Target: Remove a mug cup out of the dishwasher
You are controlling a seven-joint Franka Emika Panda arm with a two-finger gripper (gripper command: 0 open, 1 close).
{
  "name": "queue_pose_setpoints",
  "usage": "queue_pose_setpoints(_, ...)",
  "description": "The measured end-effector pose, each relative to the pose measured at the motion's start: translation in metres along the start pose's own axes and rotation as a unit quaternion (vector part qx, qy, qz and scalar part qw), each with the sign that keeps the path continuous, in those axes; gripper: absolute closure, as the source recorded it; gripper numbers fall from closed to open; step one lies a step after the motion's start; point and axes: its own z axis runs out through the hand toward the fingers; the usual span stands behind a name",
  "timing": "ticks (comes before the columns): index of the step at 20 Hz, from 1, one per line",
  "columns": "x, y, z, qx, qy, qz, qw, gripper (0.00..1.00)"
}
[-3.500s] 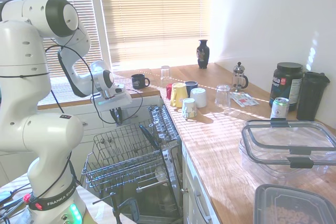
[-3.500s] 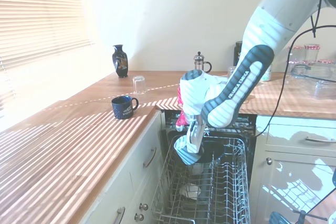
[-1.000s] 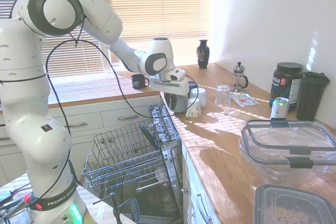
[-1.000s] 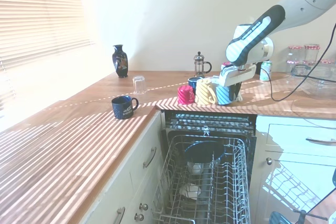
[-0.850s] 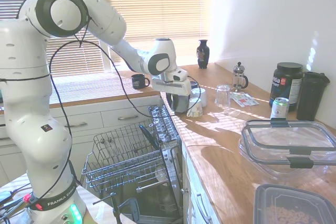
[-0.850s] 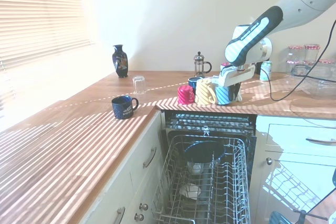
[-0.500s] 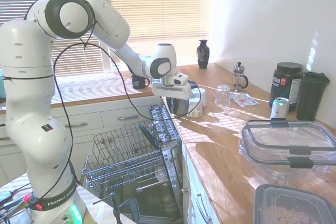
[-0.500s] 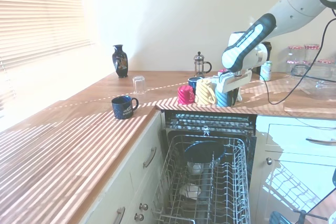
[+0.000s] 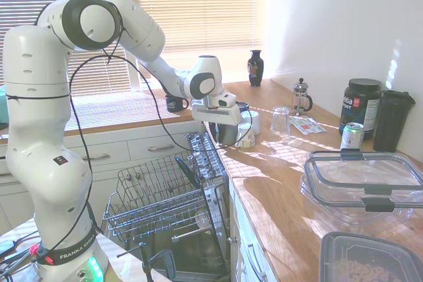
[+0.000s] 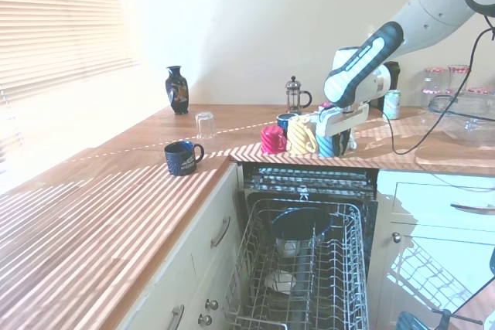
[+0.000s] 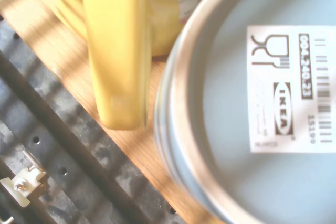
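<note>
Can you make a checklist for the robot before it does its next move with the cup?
1. Mug cup out of the dishwasher: ok, it is at the countertop.
2. Mug cup upside down, labelled base up: ok.
3. Room from the yellow mug: not ok, very close.
4. Away from the countertop edge: not ok, it is near it.
5. Gripper let go: cannot tell.

mug cup (image 10: 328, 145) on counter (image 10: 155, 183) beside yellow mug (image 10: 303, 136) — hand (image 10: 337, 125) above; dishwasher (image 10: 305, 268) below.
</note>
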Motion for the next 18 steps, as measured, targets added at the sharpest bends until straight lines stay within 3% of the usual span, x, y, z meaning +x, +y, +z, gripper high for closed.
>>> queue_pose_setpoints(7,-0.017,-0.002,-0.01,-0.005,0.009,0.004,0.9999,0.0)
queue_pose_setpoints(13,-0.079,0.031,-0.019,-0.012,0.014,0.007,0.9998,0.0)
queue_pose_setpoints(18,-0.126,0.037,-0.02,-0.01,0.012,0.008,0.9998,0.0)
